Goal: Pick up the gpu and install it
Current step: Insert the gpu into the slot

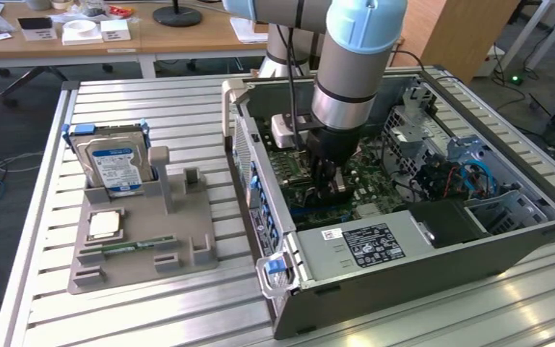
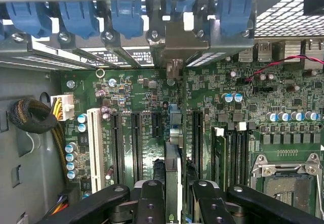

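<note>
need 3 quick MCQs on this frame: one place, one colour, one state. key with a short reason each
1. Where is the gripper relative to the computer case?
A. Inside it, above the motherboard
B. Outside it, off to one side
C. Beneath it

2. What colour is the label on the hard drive standing in the gray tray?
A. Red
B. Blue and white
C. Yellow

3. What state is the gpu in?
A. Lying loose in the tray
B. Lying flat on the motherboard, ungripped
C. Clamped edge-on between the fingers, above the motherboard slots

Key:
1 A: the exterior view shows the arm reaching down into the open case.
2 B: the drive's face shows a blue and white sticker.
3 C: the wrist view shows the thin card between both fingers.
</note>
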`<state>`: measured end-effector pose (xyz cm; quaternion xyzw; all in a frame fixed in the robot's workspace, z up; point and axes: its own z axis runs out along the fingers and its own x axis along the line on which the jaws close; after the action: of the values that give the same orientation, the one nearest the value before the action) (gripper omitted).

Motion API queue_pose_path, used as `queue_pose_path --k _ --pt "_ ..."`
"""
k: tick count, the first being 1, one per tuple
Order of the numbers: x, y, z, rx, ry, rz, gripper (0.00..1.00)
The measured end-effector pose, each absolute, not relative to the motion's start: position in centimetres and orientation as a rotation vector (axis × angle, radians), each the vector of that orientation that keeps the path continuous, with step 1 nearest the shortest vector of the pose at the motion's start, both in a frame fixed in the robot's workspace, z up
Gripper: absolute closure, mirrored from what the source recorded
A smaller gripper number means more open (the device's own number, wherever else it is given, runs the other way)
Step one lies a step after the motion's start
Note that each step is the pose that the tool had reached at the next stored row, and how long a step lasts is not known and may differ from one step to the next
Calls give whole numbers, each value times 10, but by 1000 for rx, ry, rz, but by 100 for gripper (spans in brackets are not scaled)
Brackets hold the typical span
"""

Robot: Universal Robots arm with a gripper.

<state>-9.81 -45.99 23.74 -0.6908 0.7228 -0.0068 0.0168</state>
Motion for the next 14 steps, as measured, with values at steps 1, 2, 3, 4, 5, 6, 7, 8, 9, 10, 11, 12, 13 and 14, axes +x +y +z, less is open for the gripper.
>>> queue_pose_path --k 1,2,3,4,5,6,7,8,9,10,11,12,13,14 --pt "-98 -460 237 -2147 2247 -21 74" --pt "-98 -460 237 -2147 2247 -21 74" --pt "-98 -460 237 -2147 2247 -21 74" --pt "-98 -460 237 -2147 2246 -21 74" --pt "-98 -460 237 -2147 2246 -21 74" --pt "-99 -460 237 -2146 2245 -21 74" --pt "-99 -460 237 -2146 2245 -21 74" --pt "-99 -460 237 -2146 2245 -21 74" --pt "-99 -461 237 -2146 2246 -21 74" --pt "-99 -461 237 -2146 2246 -21 74" --pt "-99 -461 237 -2146 2246 -21 74" --pt "-99 -461 237 -2146 2246 -21 74" --pt "-99 -461 237 -2146 2246 -21 74" --pt "-99 -461 237 -2146 2246 -21 74"
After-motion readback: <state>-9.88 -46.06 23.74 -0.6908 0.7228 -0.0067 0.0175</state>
